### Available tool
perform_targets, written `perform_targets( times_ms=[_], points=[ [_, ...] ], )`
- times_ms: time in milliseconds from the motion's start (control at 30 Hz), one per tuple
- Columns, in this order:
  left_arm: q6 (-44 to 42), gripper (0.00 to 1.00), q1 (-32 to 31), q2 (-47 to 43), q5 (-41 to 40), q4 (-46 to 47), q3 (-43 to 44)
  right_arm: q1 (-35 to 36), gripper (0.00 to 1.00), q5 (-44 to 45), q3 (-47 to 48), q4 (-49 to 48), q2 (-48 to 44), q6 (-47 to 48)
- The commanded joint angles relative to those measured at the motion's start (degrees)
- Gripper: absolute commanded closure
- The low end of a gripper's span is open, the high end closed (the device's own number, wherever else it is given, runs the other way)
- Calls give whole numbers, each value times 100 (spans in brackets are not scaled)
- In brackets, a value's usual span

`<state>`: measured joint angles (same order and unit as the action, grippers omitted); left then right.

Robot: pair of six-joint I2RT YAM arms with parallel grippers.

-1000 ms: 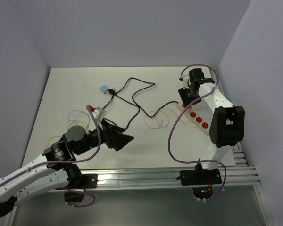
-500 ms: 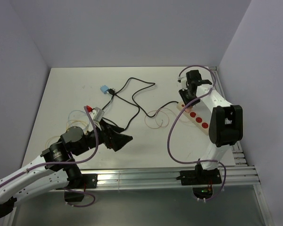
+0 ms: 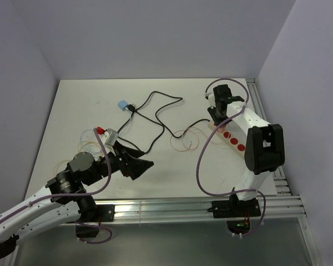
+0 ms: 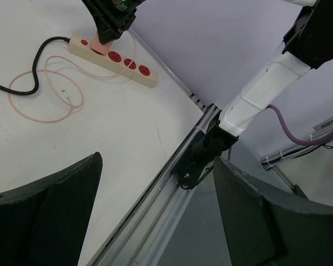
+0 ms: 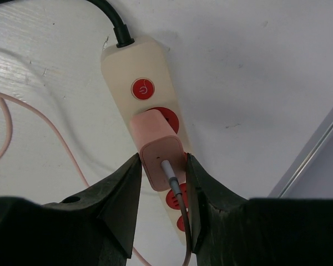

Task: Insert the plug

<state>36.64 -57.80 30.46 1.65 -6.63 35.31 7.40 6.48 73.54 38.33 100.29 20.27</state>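
Grips the pink plug (image 5: 155, 145) with the right gripper (image 5: 161, 166), pinched tight, right at the first socket of the power strip (image 5: 122, 66). Cannot tell whether the prongs are in: hidden under the plug. Loses the strip's lower sockets behind the fingers (image 5: 121, 202). Holds the left gripper (image 4: 155, 169) wide apart, empty, well away from the strip.

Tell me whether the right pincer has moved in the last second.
Yes: right pincer, gripping the plug, slid slightly left, away from the table's right rail.
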Motion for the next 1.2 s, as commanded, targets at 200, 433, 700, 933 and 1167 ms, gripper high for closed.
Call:
perform_targets(
  times_ms=[200, 433, 700, 933, 1167],
  points=[
    [-26, 13, 32, -92, -15, 250, -33, 218, 100, 285, -972, 272, 729, -410],
    [9, 13, 32, -119, 46, 250, -33, 113, 100, 46, -1659, -220, 360, -393],
    [62, 13, 32, -49, 72, 276, -33, 482, 100, 555, -1614, 0, 905, -700],
    [194, 13, 32, 144, 230, 452, -59, 692, 100, 881, -2458, -378, 633, -841],
    [282, 14, 41, 224, 231, 426, 28, 508, 100, 767, -2415, -422, 676, -682]
  ],
)
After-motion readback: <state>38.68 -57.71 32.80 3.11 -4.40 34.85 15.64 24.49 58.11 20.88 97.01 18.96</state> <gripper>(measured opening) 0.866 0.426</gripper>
